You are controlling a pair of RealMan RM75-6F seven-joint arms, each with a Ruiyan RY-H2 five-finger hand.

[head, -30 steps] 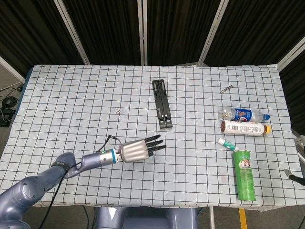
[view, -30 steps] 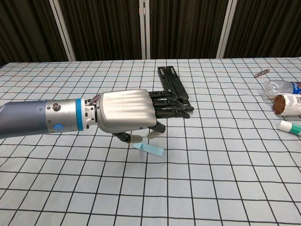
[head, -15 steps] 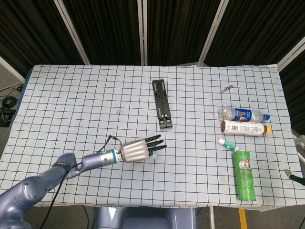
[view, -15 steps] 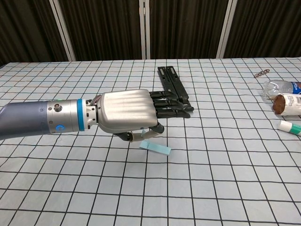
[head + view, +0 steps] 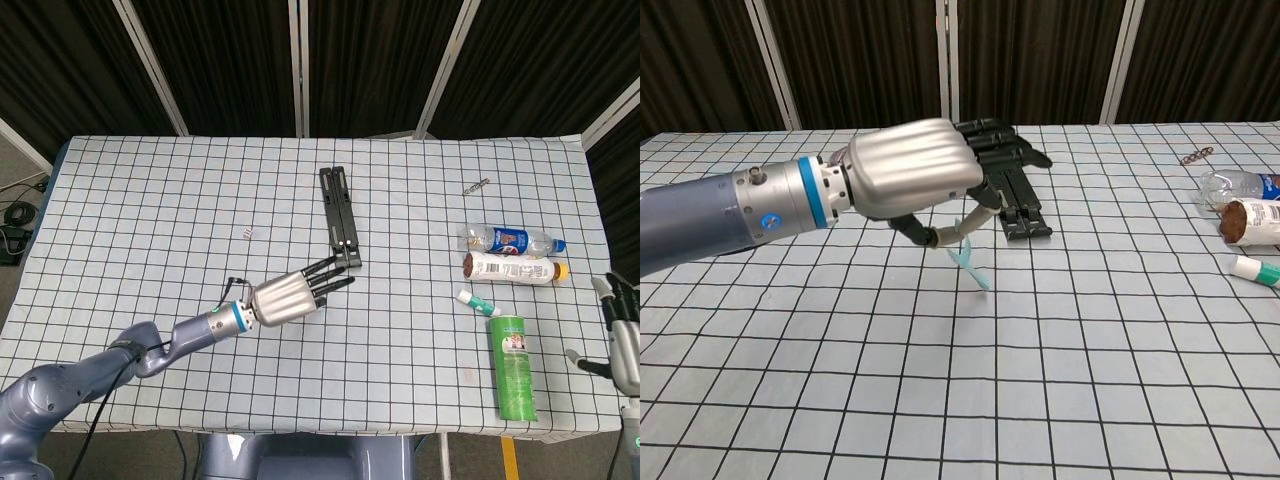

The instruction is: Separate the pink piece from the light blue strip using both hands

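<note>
My left hand (image 5: 915,170) hangs above the checked table and pinches the light blue strip (image 5: 968,265) between thumb and a finger. The strip dangles below the hand, its lower end off the cloth. I cannot make out a pink piece on it. In the head view the left hand (image 5: 290,295) covers the strip entirely. My right hand (image 5: 622,340) shows at the right edge of the head view, past the table's right side, fingers spread and holding nothing. The chest view does not show it.
A black folded stand (image 5: 340,217) lies just beyond the left hand's fingertips. On the right side lie two bottles (image 5: 505,240) (image 5: 512,268), a small white and green tube (image 5: 478,302) and a green can (image 5: 513,365). A tiny item (image 5: 247,234) rests left of the stand.
The left hand has lifted off the table and moved toward the black stand, carrying the strip up from the cloth. The right hand has come into view at the right edge.
</note>
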